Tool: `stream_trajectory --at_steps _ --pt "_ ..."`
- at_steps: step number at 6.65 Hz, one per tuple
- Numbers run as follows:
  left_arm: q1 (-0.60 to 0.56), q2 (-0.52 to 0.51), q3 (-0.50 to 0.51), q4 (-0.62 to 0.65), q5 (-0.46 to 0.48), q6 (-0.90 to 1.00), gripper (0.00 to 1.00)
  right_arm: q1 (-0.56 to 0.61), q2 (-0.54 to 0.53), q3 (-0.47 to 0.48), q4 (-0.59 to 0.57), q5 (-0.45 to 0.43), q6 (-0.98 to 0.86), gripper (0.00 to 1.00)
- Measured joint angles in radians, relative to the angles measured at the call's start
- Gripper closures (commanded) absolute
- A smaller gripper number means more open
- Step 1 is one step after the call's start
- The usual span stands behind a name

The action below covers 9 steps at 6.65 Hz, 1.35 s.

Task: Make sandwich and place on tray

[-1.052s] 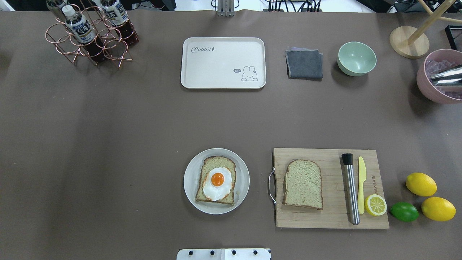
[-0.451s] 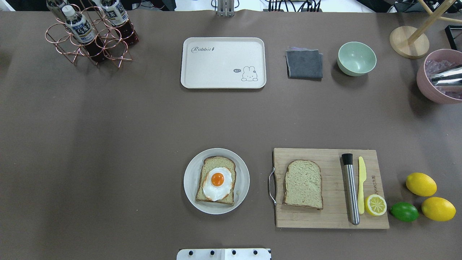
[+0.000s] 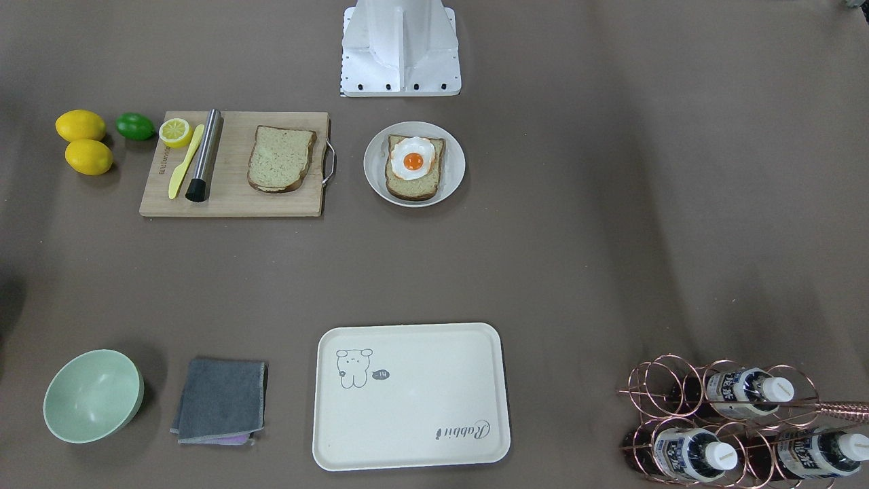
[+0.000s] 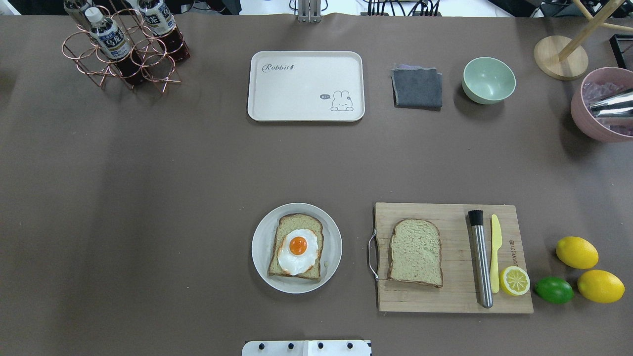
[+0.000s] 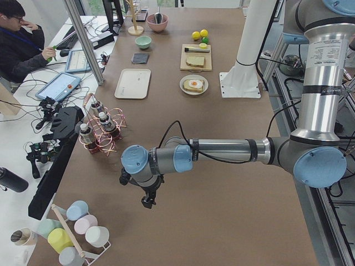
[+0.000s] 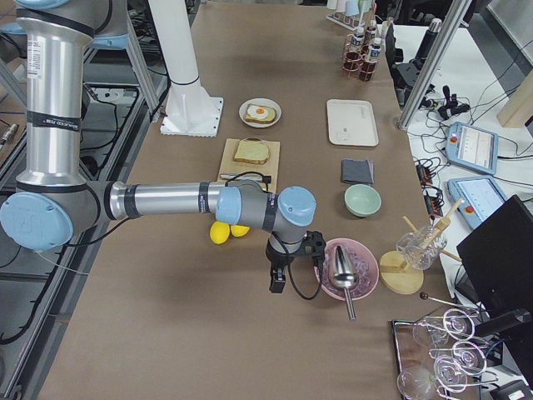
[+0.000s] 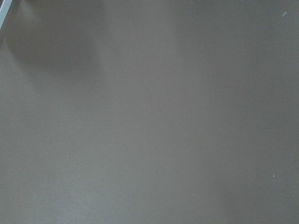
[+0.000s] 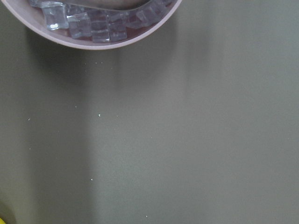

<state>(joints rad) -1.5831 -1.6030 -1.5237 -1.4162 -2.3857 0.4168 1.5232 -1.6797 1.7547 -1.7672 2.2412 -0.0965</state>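
Your left gripper (image 5: pixel 147 200) hangs well apart from the egg-topped slice (image 4: pixel 298 221); your right gripper (image 6: pixel 277 283) hovers just beside the pink bowl (image 6: pixel 371 258). You cannot tell whether either is open.

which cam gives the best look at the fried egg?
Overhead exterior: the egg is largest and unblocked, lying on a bread slice on the plate. Front-facing shows it smaller; both side views show it tiny; the wrist views miss it.

Brown-covered table (image 4: pixel 148 173), aluminium post (image 5: pixel 83 39), cluttered white desk (image 5: pixel 105 50) alongside
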Motion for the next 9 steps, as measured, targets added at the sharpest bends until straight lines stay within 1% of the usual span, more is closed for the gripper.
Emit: stream_trajectory --at_steps 4,6,8,9 --pt "0.001 -0.001 -0.004 -0.002 -0.001 0.0 0.01 0.0 0.0 -0.001 0.001 0.002 0.001 0.0" --pt "0.001 -0.034 -0.006 -0.001 0.011 -0.002 0.01 0.0 0.002 0.005 0.001 0.011 0.001 0.0" --pt "-0.005 -0.094 -0.009 -0.011 0.047 0.0 0.01 0.0 0.013 0.013 0.006 0.011 0.001 0.0" --pt "-0.007 -0.116 -0.015 -0.037 0.035 0.0 0.01 0.0 0.013 0.015 0.04 0.013 0.001 0.0"
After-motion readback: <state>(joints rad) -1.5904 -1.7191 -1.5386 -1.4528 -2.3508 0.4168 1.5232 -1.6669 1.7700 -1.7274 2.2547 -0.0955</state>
